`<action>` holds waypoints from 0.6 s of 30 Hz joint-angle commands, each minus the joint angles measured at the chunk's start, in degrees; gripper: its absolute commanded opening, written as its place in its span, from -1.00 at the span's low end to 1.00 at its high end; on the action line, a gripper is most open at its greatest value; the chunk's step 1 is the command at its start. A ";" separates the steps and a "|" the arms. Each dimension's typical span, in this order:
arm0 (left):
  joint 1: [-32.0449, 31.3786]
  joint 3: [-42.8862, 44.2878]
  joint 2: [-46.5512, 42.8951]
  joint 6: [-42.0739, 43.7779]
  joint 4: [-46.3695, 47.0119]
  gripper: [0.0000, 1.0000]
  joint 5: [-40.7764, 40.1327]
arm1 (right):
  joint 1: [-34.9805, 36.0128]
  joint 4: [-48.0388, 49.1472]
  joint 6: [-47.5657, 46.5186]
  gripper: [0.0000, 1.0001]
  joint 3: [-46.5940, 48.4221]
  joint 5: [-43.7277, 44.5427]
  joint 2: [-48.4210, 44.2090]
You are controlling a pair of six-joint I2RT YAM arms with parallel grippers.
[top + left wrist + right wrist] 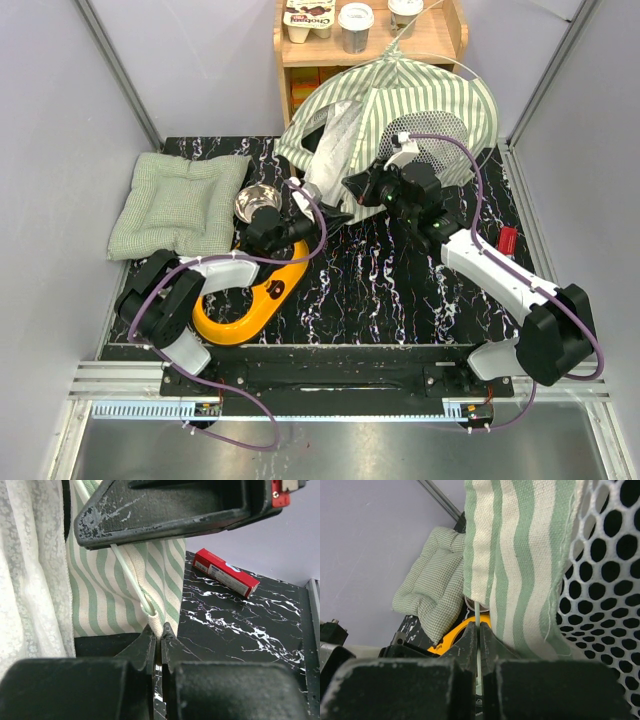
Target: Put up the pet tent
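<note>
Lower wooden shelf (330, 53) hidden behind pet tent (420, 100). Partly under left arm (225, 268): yellow bowl holder (250, 315). Top edge cuts cups (405, 10). Print on red box (226, 573) seemingly illegible.

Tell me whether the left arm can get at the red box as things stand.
Probably not: the left fingers are shut on the hem of the pet tent, and the right arm lies between them and the red box.

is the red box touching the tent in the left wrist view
No, the red box lies on bare table, apart from the pet tent.
</note>
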 commanded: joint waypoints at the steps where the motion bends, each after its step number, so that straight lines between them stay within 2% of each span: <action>1: 1.07 4.05 -2.23 -3.02 -3.45 -1.00 2.45 | -3.05 4.62 -2.81 -1.00 0.12 6.14 -1.59; 5: 2.04 4.93 -2.49 -4.17 -4.50 -1.00 3.94 | -2.97 3.22 -4.75 -1.00 -0.32 5.78 -2.21; 8: 2.66 7.39 -2.58 -4.52 -8.63 -0.99 5.61 | -2.96 2.77 -5.54 -1.00 -0.67 3.85 -1.94; 13: 2.92 9.77 -2.84 -3.47 -12.59 -0.65 6.93 | -2.96 3.04 -6.15 -1.00 -1.99 4.46 -1.85; 18: 4.32 9.59 -2.93 -3.12 -12.86 -0.53 6.32 | -2.96 2.86 -6.94 -1.00 -1.47 4.46 -1.42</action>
